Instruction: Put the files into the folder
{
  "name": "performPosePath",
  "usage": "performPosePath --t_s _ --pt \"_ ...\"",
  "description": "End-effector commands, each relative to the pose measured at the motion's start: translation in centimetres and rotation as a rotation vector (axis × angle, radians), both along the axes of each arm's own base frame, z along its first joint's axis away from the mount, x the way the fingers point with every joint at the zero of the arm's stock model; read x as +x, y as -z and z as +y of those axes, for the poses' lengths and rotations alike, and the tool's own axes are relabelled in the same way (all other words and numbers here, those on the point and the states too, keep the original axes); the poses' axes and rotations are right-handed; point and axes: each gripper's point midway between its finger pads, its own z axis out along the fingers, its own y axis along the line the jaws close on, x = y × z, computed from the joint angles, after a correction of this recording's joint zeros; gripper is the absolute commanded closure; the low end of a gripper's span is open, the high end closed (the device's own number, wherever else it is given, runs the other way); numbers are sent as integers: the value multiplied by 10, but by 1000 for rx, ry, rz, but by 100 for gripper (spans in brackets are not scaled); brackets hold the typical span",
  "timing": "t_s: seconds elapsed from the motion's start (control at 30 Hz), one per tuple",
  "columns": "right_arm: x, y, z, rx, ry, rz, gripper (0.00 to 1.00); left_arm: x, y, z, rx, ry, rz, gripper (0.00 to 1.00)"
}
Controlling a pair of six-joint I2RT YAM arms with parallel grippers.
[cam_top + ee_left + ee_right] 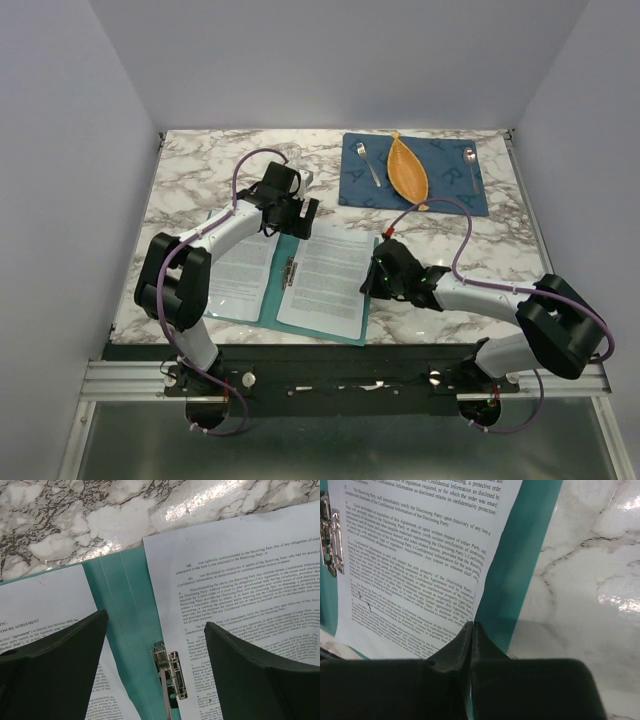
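Print: "Disclosing Party", "Confidential Information" read on the files [420,565].
Left end effector [155,620]: held open over the folder [125,595].
Right end effector [472,626]: closed at sheet edge.

An open folder [268,300] lay on the near left part of the table [200,180]. On it, the left sheet [240,270] and the right sheet [325,280] lay on either side of the clip [291,270] at the spine. Behind and to the right, well apart, a placemat [450,185] carried a dish [408,172], with a fork [368,163] left of it and a spoon [471,165] right of it.
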Motion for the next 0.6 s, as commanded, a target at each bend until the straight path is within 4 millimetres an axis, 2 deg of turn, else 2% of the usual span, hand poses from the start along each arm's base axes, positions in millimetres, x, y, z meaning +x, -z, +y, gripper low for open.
performPosePath --t_s 0.0,0.07,0.33,0.57 --pt "-1 3 -1 1 -23 -5 97 3 0 1 13 6 -21 8" --pt "-1 1 1 2 -48 -15 99 2 -1 2 14 8 -20 8" --pt "-8 -2 3 -10 -147 -36 99 0 -1 2 22 19 -10 9" --pt "-14 5 -6 -60 -196 -37 99 1 -3 3 24 17 -16 10"
